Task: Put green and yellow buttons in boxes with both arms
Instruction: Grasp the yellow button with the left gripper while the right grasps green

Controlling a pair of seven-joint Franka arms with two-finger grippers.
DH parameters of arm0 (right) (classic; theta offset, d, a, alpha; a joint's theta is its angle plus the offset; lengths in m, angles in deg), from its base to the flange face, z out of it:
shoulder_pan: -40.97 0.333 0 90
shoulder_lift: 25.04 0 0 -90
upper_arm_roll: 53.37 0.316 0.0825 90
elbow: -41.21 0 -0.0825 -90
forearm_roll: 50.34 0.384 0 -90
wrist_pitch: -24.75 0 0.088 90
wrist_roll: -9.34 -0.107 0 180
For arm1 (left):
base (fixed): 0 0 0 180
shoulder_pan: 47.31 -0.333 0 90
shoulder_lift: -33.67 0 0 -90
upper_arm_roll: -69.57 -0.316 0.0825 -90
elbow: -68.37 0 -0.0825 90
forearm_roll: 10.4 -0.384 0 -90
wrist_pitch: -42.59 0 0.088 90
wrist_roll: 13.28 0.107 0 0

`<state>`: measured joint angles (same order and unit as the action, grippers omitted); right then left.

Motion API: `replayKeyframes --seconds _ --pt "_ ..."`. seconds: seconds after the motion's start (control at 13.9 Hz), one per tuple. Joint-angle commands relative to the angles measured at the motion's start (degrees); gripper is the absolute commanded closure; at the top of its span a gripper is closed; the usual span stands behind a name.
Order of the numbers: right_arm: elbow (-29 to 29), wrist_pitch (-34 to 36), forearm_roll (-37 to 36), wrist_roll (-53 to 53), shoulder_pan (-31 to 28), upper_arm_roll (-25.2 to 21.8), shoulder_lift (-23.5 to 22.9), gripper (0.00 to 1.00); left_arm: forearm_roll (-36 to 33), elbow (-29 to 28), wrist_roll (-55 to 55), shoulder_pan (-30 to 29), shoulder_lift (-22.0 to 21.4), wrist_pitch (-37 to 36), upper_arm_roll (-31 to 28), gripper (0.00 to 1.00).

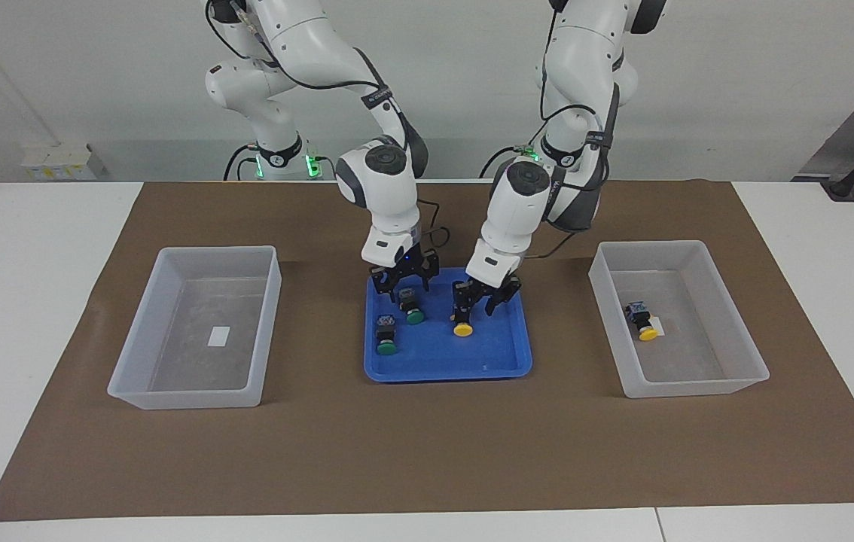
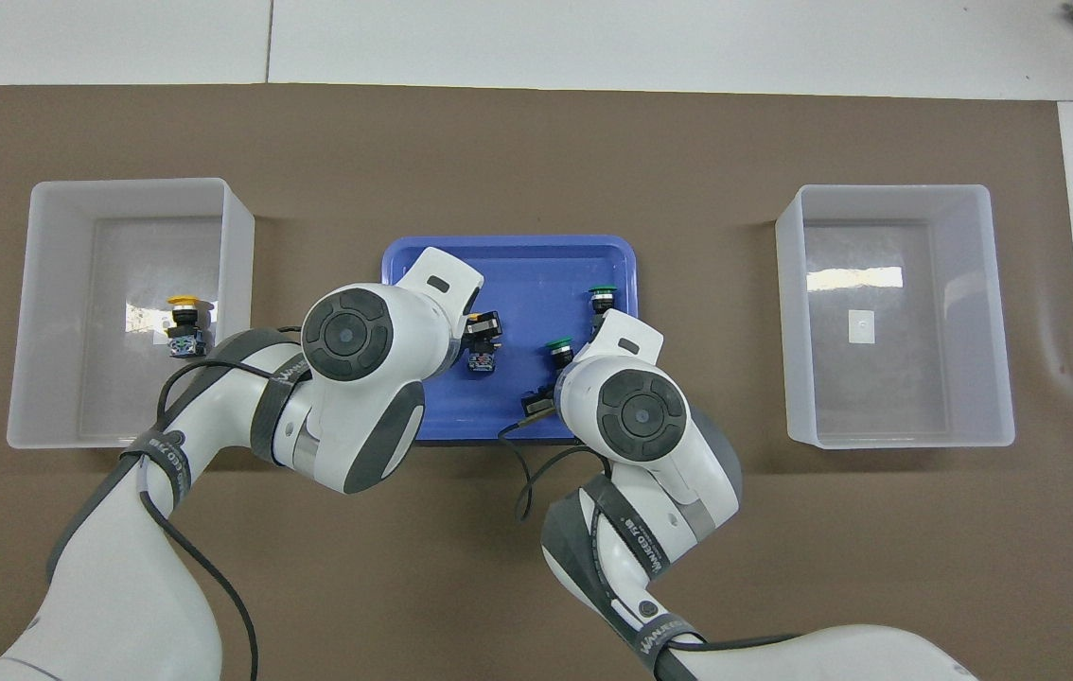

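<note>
Hovering both grippers over the blue tray point(image 1: 506, 361), I had my left gripper point(image 1: 481, 305) around a yellow button point(image 1: 462, 328) and my right gripper point(image 1: 405, 288) spread above a green button point(image 1: 414, 316). Next, probably lifting to the boxes point(image 1: 743, 354).

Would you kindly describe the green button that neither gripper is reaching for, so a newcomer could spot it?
Start at the blue tray midway between the two translucent bins. Two green buttons lie toward the right arm's end of it. The right gripper is down at one green button; the free green button lies farther from the robots, nothing over it.
</note>
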<state>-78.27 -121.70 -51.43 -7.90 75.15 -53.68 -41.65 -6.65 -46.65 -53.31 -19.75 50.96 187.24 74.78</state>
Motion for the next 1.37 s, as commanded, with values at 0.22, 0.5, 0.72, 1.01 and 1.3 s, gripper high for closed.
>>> replayKeyframes --seconds 0.22,0.5,0.72,1.01,1.3 --pt "0.46 5.43 -1.81 0.52 0.18 0.49 2.45 0.0 0.64 -1.96 -4.26 3.46 -0.5 3.27 -0.9 0.47" --pt "0.82 9.16 -1.72 1.41 -2.09 0.49 6.33 0.0 0.64 -3.27 -4.18 4.16 1.43 6.6 -0.9 0.49" --pt "1.79 9.07 -1.63 1.24 -4.55 0.49 6.59 0.0 0.64 -3.8 -3.74 4.17 1.6 7.14 -0.9 0.51" --pt "2.66 12.57 -1.46 0.8 -5.17 0.49 8.26 0.0 0.55 -3.8 -3.38 3.38 1.69 7.14 -0.99 0.78" --pt "1.79 8.22 -1.46 3.17 -5.0 0.49 7.39 0.0 0.38 0.05 -3.12 1.36 2.48 6.26 -1.08 1.0"
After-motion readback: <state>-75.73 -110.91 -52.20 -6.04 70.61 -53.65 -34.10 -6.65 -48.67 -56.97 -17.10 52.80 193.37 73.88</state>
